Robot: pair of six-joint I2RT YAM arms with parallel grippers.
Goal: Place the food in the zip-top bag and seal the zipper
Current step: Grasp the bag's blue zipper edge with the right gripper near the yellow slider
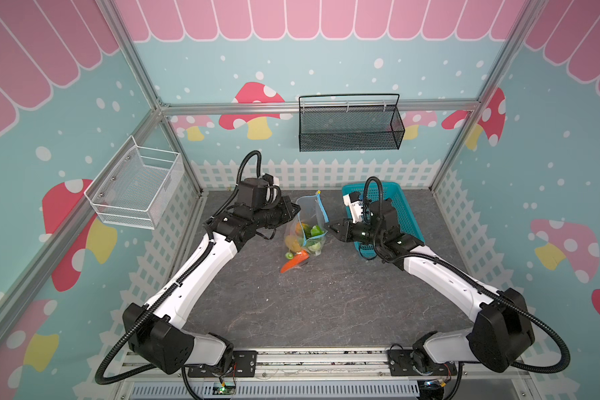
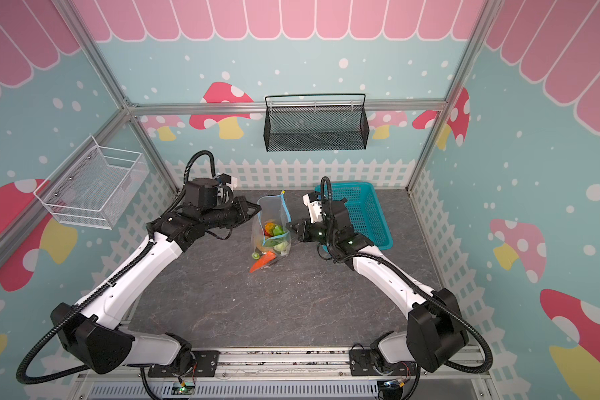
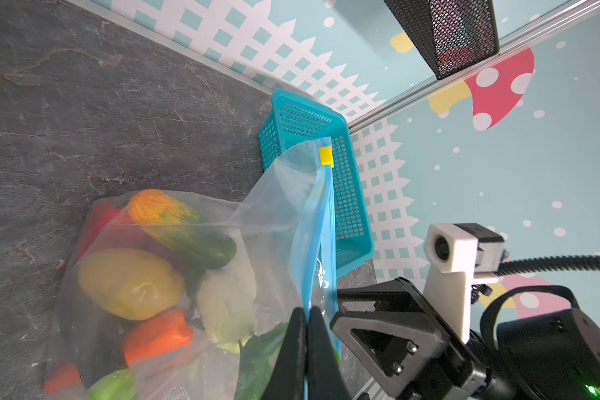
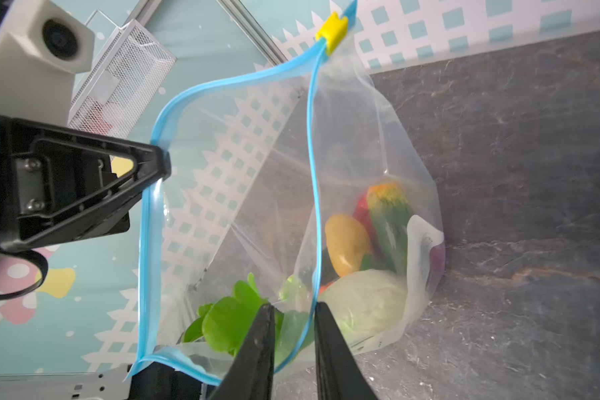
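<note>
Clear plastic, the bag (image 1: 307, 211) stands mid-frame on the worktop (image 1: 291, 304) in both top views, food (image 3: 129, 284) inside, its mouth spread because the left hand (image 3: 306, 310) is clamped on one zipper (image 4: 145, 225) lip while the right hand (image 4: 294, 306) straddles the other, jaws not yet closed.

I find no text, brand or number legible on any feed. The zip-top bag (image 4: 361, 138) carries a white label (image 4: 425, 239) with faint grey marks, too blurred to read.
</note>
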